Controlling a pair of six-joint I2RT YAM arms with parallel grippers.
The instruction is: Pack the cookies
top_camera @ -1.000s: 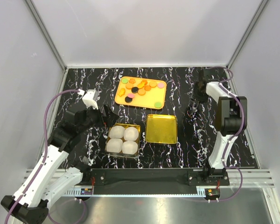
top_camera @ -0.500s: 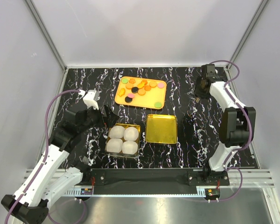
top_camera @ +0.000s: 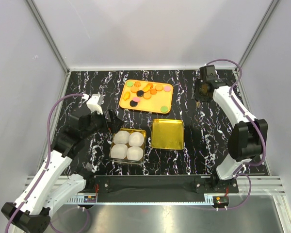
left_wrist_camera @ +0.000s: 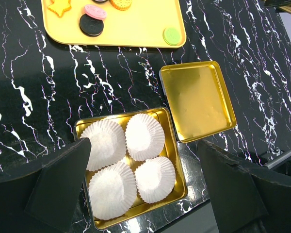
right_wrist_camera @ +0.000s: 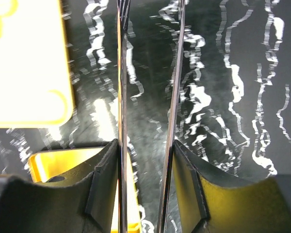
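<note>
Noting cookies [top_camera: 140, 93] spread on yellow tray [top_camera: 148, 104], far middle of black marble table [top_camera: 82, 87].
Nearer: gold tin [top_camera: 136, 130] with four white paper cups [top_camera: 135, 140], lid [top_camera: 168, 134] just right; left gripper [left_wrist_camera: 144, 191] above tin, jaws spread wide; right gripper [top_camera: 199, 94] off tray's right edge, pinching thin metal tweezers [right_wrist_camera: 121, 73].

Cookies [top_camera: 140, 93] on tray [top_camera: 153, 103], behind tin [top_camera: 128, 130]

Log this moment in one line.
left end effector open near tin | right end effector gripping tongs beside tray | cookies on tray
</note>
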